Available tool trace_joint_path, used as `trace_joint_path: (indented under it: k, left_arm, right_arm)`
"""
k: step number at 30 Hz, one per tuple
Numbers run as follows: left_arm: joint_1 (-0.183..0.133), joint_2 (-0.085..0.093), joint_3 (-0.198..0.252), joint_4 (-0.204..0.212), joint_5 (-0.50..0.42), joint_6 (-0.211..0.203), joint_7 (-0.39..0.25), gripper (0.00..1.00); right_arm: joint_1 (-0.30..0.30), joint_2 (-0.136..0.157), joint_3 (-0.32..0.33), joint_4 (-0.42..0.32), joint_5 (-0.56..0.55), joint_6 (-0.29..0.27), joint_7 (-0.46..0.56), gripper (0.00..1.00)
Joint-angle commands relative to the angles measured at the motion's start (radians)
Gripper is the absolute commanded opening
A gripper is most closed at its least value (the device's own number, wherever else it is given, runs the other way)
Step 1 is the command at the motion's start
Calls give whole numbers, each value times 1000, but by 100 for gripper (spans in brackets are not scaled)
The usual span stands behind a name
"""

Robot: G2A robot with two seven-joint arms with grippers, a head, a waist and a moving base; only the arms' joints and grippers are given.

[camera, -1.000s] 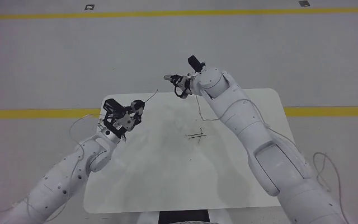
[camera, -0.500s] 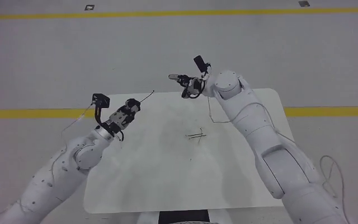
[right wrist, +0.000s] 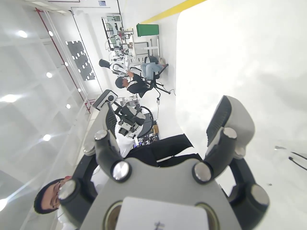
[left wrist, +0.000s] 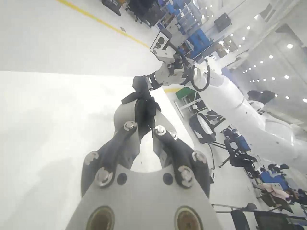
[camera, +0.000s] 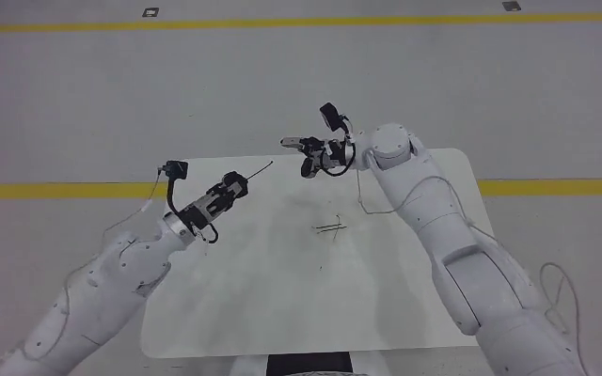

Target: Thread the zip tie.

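From where I stand this looks like the lining-up step, with nothing threaded yet. The left jaws are pressed together on the zip tie (camera: 259,170), pinching it near one end. The rest of the thin black strip pokes out past them toward the other arm. The left arm (camera: 122,273) holds it in the air above the far left corner of the bench (camera: 282,291). The right jaws are spread wide with nothing between them, above the far edge of the bench near its middle, facing the tie's free tip but apart from it. In the left wrist view the tie (left wrist: 143,107) can't be made out against the dark jaws, and I can't tell which end is the head. A few spare ties (camera: 331,227) lie flat near the middle of the bench, well apart from both arms. I'd say the next move calls for the right jaws to close on the free tip with careful aim, since so thin a strip will likely flex away
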Motion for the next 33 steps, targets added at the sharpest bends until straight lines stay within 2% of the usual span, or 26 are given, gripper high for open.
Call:
trace_joint_path:
  k: [1,3,6,9,12,15,16,17,22,24,26,28,33]
  left_arm:
    - [0,-5,1,7,-107,13,-29,0]
    - [-2,-9,-8,26,-276,7,-104,0]
    - [-4,-8,-31,54,-480,-6,-292,0]
    - [2,-9,-63,97,-639,-6,-423,0]
    - [8,-16,-78,133,-745,-6,-517,0]
    - [6,-25,-82,162,-822,-6,-625,0]
    - [5,-32,-85,188,-859,-6,-675,0]
    - [-1,-35,-89,199,-855,-6,-694,0]
    - [-1,-35,-89,199,-855,-6,-694,0]
    - [3,-37,-83,193,-865,12,-690,0]
    - [2,-39,-76,214,-843,30,-706,0]
    - [0,-42,-72,223,-868,44,-732,0]
    - [0,-48,-82,248,-908,42,-777,0]
  right_arm:
    - [-26,1,17,-9,54,1,18,100]
    - [-42,5,54,-4,153,-10,90,100]
    - [-50,11,75,19,213,-36,173,100]
    - [-50,11,82,49,263,-66,261,100]
    - [-43,6,72,75,295,-93,332,100]
    - [-40,-4,32,82,304,-108,332,100]
    - [-40,-8,16,81,315,-104,332,100]
    - [-40,-8,16,81,315,-104,332,100]
    - [-40,-8,16,81,315,-104,332,100]
    - [-44,-8,16,77,317,-104,326,100]
    - [-72,-7,15,52,322,-98,306,100]
    - [-82,-5,17,37,330,-89,315,100]
    - [-93,-1,9,12,354,-81,332,100]
